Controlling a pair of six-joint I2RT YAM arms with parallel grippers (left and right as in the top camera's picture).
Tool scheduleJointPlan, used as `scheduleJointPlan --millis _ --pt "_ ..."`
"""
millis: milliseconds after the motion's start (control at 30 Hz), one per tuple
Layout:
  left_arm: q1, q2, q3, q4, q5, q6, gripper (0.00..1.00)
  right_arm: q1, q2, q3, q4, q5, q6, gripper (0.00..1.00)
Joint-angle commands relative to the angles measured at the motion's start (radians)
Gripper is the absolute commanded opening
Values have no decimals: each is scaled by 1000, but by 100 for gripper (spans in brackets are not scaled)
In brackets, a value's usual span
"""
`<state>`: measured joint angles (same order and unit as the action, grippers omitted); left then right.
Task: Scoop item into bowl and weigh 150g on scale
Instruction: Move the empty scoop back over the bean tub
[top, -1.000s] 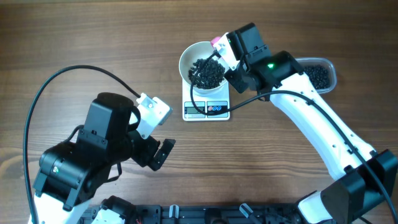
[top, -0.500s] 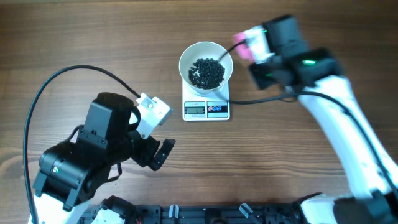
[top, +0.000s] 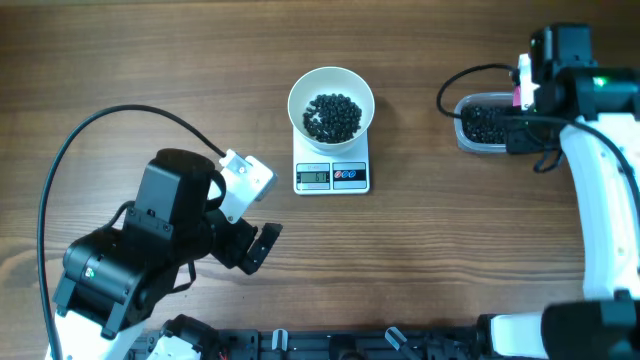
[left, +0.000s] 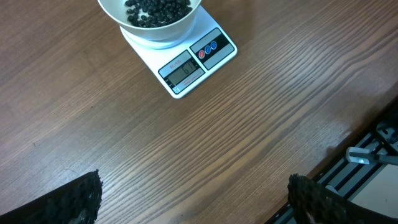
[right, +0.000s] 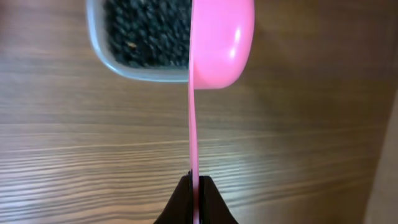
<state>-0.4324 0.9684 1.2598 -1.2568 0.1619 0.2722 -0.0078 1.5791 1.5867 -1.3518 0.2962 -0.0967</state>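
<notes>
The right end effector (right: 194, 194) has swung away from the white bowl (top: 297, 95) to the right edge of the brown, wood-grained surface (top: 150, 60). At the left, the left end effector (left: 194, 202) hangs with its rough black fingers spread wide, holding nothing. In the centre, toward the far edge, the smooth round bowl sits on the flat white rectangular scale (top: 332, 176) and holds a heap of small round black beans (top: 332, 116). The left wrist view shows the scale's red and blue buttons clearly; its digits are unclear. At the right, a clear rounded tub (top: 460, 120) holds more beans. Only the right wrist view shows the glossy pink scoop (right: 221, 43) edge-on. Closed fingers pinch its thin handle, and its cup is over the tub's rim.
</notes>
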Motion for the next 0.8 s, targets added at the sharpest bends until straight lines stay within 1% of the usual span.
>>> scheduleJointPlan --millis 0,67,267,467,533,767 --pt "5 -5 10 3 -2 12 100 -1 89 8 -2 82 18 5" --pt "5 -5 10 3 -2 12 100 -1 113 8 4 84 19 5" --pt "5 -5 10 3 -2 12 100 2 196 8 38 177 20 5" --pt "5 -5 10 3 -2 12 100 7 245 8 79 231 18 5" --pt "5 -5 10 3 -2 12 100 16 261 8 77 270 17 4" --pt "5 -5 10 3 -2 12 100 52 326 2 79 307 17 4"
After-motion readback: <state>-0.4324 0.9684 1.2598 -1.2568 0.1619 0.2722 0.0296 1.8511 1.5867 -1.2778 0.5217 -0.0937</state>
